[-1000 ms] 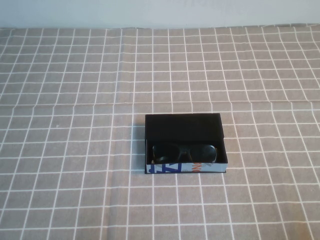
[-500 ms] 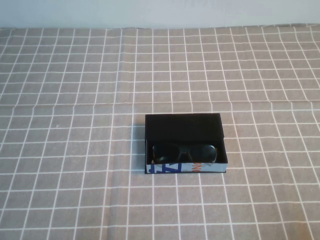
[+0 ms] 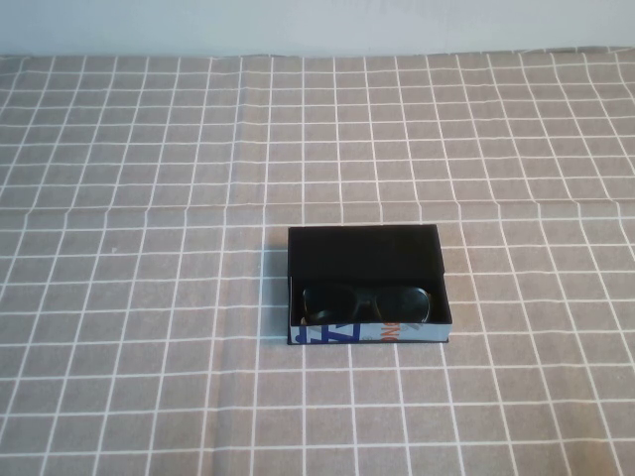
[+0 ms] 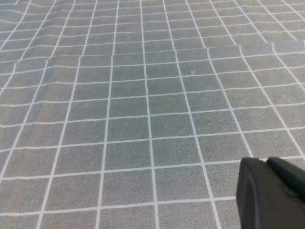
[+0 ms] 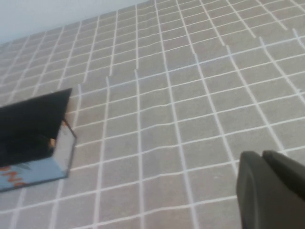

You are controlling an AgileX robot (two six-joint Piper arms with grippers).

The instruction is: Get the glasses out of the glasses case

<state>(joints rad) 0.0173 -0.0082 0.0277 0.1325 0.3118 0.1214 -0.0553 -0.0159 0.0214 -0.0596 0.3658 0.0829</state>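
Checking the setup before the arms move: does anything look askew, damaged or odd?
Nothing stands out. The glasses case sits square on the checked tablecloth, lid open, the glasses lying inside. The left gripper and right gripper hang over bare cloth.

Grey white-gridded tablecloth (image 3: 149, 297), creased; pale backdrop (image 3: 317, 25), probably wall

Left gripper (image 4: 272, 193): only a part shows in the left wrist view. Matte black, smooth plastic-like surface, rounded upper corners, one narrow seam dividing two blocky sections. No screws, cables or markings visible.

Right gripper (image 5: 271, 188): only a part shows in the right wrist view. Same matte black finish, rounded block form, one seam between two sections. No markings visible.

High view: neither arm appears.
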